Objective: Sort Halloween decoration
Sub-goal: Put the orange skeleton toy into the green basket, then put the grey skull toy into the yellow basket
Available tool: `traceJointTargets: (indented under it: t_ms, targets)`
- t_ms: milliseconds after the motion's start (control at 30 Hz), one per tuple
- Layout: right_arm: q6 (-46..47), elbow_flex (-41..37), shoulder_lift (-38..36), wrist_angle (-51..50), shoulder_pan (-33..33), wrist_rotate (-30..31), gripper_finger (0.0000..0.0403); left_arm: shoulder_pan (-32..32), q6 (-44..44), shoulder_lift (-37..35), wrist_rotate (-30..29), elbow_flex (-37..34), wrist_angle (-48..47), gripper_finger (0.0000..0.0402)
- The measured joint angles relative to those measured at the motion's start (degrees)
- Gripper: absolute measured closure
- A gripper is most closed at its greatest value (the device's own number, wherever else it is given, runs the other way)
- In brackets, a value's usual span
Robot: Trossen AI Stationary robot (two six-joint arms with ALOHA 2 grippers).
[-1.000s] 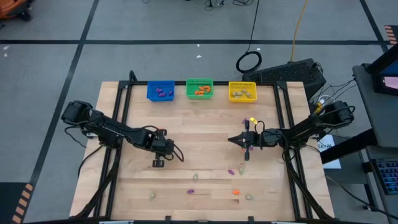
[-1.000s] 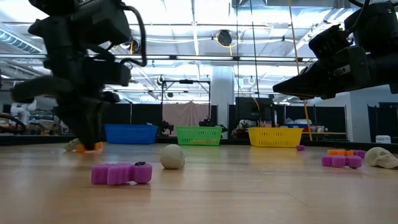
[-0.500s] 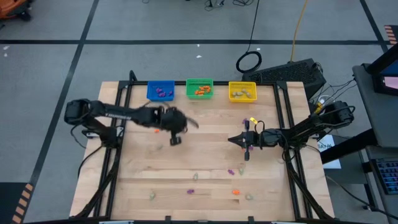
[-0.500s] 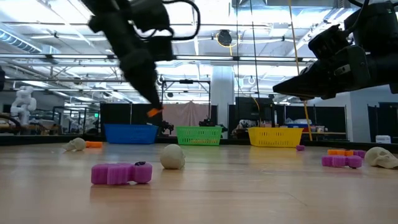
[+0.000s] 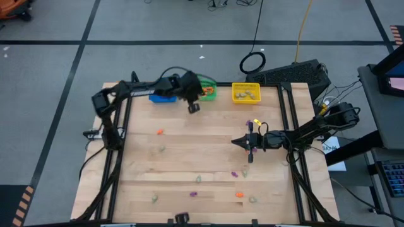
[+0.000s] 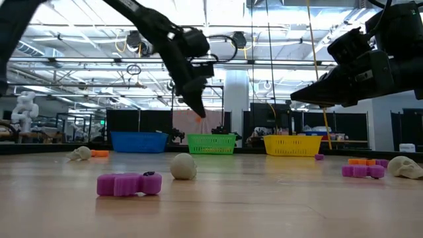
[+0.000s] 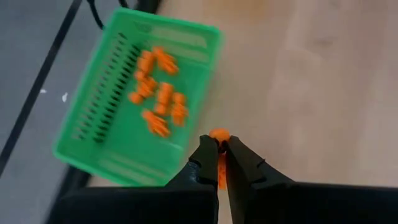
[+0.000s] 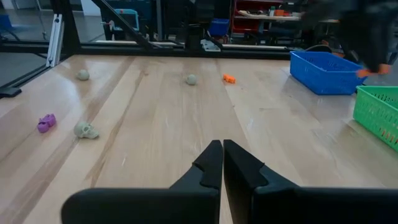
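My left gripper (image 5: 194,108) hangs above the table just off the near rim of the green bin (image 7: 93,124), shut on a tiny orange trinket (image 7: 218,135). That bin holds several orange trinkets (image 7: 159,99). A blue bin (image 5: 162,96) and a yellow bin (image 5: 245,93) flank it along the far edge. Loose trinkets lie on the wood: orange ones (image 5: 160,132), purple ones (image 5: 233,172), beige ones (image 5: 153,198). My right gripper (image 5: 235,142) waits, shut on nothing, at the table's right middle. My left gripper pinches the orange trinket (image 7: 219,137) between its two fingertips (image 7: 207,149); one end of it sticks out past the tips. The fingers slant down toward the table's right. The trinket is lifted clear of the table (image 6: 200,119).
In the low view a purple trinket (image 6: 129,184) and a beige ball (image 6: 184,166) lie close to the near edge, with more purple (image 6: 362,171) and a beige skull (image 6: 404,167) at the right. A black frame rail (image 5: 126,101) borders the table.
My left gripper has swung from the table's left middle toward the far edge and rightward, rising, and now hangs by the green bin. The orange trinket has gone with it, lifted off the wood. My right arm has kept still.
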Motion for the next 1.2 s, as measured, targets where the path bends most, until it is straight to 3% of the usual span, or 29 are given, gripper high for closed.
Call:
traceJointTargets:
  t_ms: [200,367,633,1000,1200]
  targets:
    - [0.0,0.0,0.0,-0.54,0.0,0.0,0.0403,5.39,0.46,8.95,3.03,10.53,-2.67,0.0398]
    - [0.01,0.0,0.0,-0.8,-0.01,0.0,0.0403,7.77,0.5,14.48,4.23,15.09,-3.43,0.0398]
    - [0.23,0.0,0.02,-1.61,0.0,0.0,0.0403,8.53,0.5,17.11,3.76,15.47,-2.87,0.0389]
    - [0.25,0.0,0.02,-1.61,0.0,0.0,0.0403,8.48,0.5,17.08,3.45,15.47,-2.49,0.0294]
    - [0.24,0.0,0.02,-1.61,-0.01,0.0,0.0403,8.1,0.5,16.48,3.94,15.47,-2.53,0.0295]
